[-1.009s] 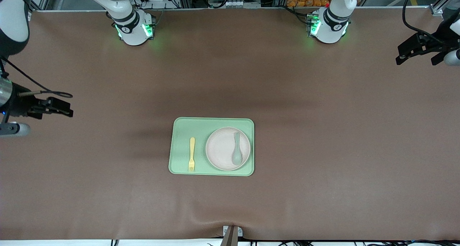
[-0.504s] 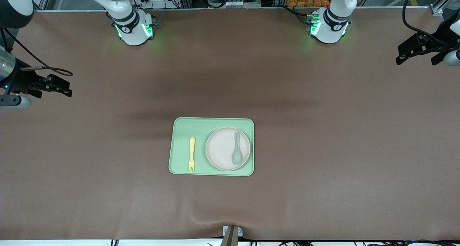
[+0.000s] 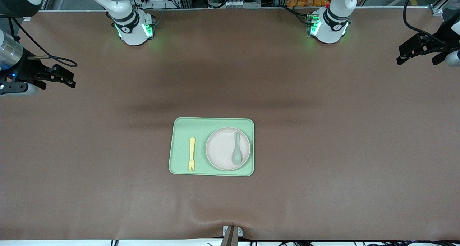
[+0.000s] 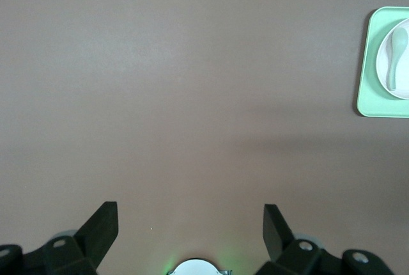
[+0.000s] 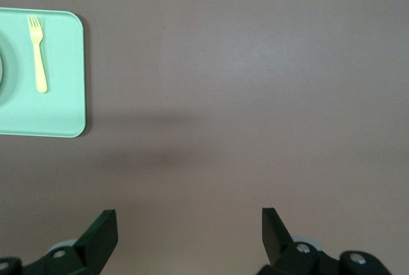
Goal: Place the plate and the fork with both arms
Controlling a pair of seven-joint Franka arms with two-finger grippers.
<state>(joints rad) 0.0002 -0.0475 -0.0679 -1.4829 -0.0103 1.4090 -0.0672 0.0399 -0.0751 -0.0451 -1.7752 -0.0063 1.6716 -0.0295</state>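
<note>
The off-white plate point(image 3: 222, 149) lies on a light-green tray point(image 3: 179, 131) in the middle of the table, with a grey-green spoon point(image 3: 237, 153) resting in it. The pale-yellow fork point(image 3: 192, 154) lies on the tray beside the plate, toward the right arm's end. My right gripper point(image 3: 68, 80) hangs open and empty over bare table at the right arm's end, well away from the tray. My left gripper point(image 3: 408, 55) hangs open and empty over the left arm's end. The right wrist view shows the fork point(image 5: 37, 51) and the right gripper point(image 5: 188, 220). The left wrist view shows the plate point(image 4: 385, 64) and the left gripper point(image 4: 190, 214).
A brown mat covers the table point(image 3: 323, 167). The arms' bases point(image 3: 134, 30) point(image 3: 329, 28) stand at the table edge farthest from the camera. A small metal bracket point(image 3: 231, 233) sits at the nearest edge. The tray's corner point(image 4: 377, 105) shows in the left wrist view.
My right gripper has moved over the table toward the edge where the bases stand. The left gripper has barely shifted. Tray, plate, fork and spoon have stayed put.
</note>
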